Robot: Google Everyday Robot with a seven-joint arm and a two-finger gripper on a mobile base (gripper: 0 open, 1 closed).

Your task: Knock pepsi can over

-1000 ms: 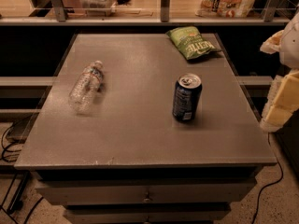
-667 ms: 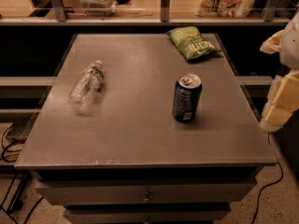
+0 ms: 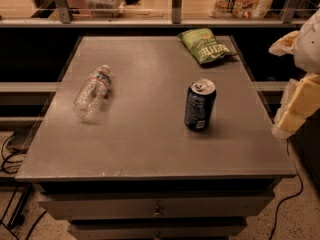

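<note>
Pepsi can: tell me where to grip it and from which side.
I would grip the pepsi can around its round side wall at mid-height, coming from the right. It stands upright, so the wall is exposed all round, and the gripper hangs just beyond the table at its right edge, with nothing between them.

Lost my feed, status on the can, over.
Claw off right edge of table, touching nothing. Pepsi can upright. Bottle and chip bag well aside, path open.
</note>
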